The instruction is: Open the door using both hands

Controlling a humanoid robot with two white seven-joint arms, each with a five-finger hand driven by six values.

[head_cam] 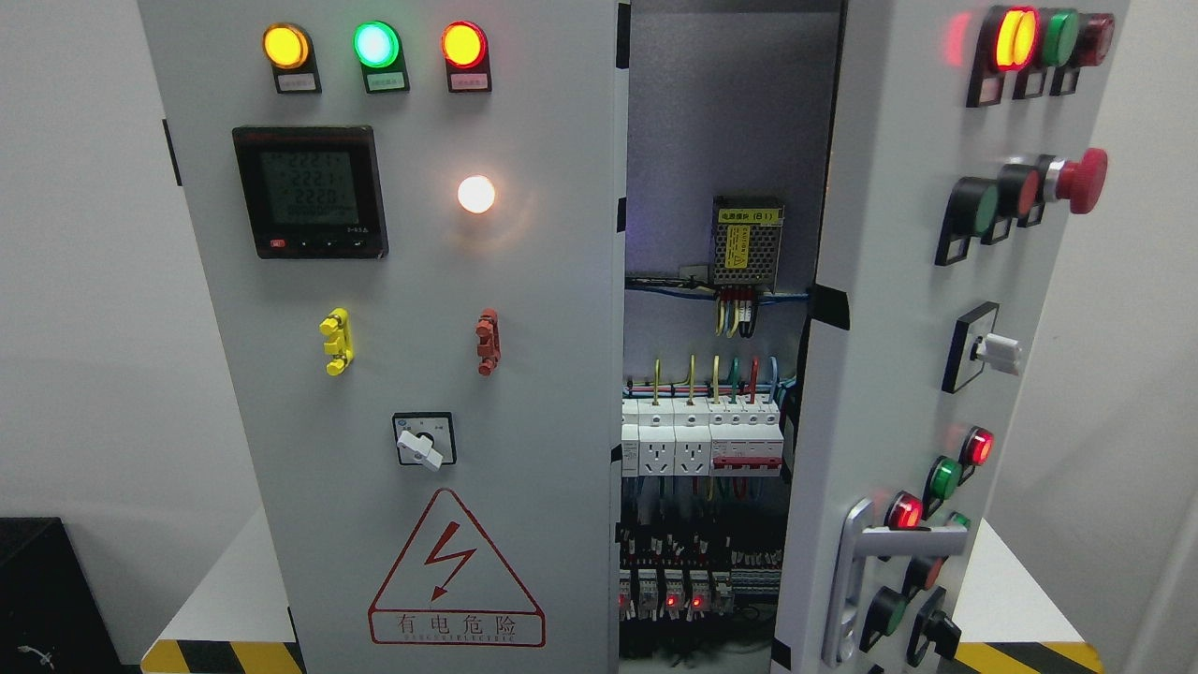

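Right door [880, 309] swung partly outward, handle [866, 580] low on its face; left door [402, 328] beside it shut flat. Between them, wiring and breakers [702, 445] exposed. Half done by the look of it: one leaf open, one left. Two doors, three lamps [374, 45] atop the left door, one meter [311, 192] below. Neither hand in view, so no telling open or closed.

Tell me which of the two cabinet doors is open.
The right door, the one with the handle: it is swung out, showing the wiring inside. The left door, with the meter, is shut.
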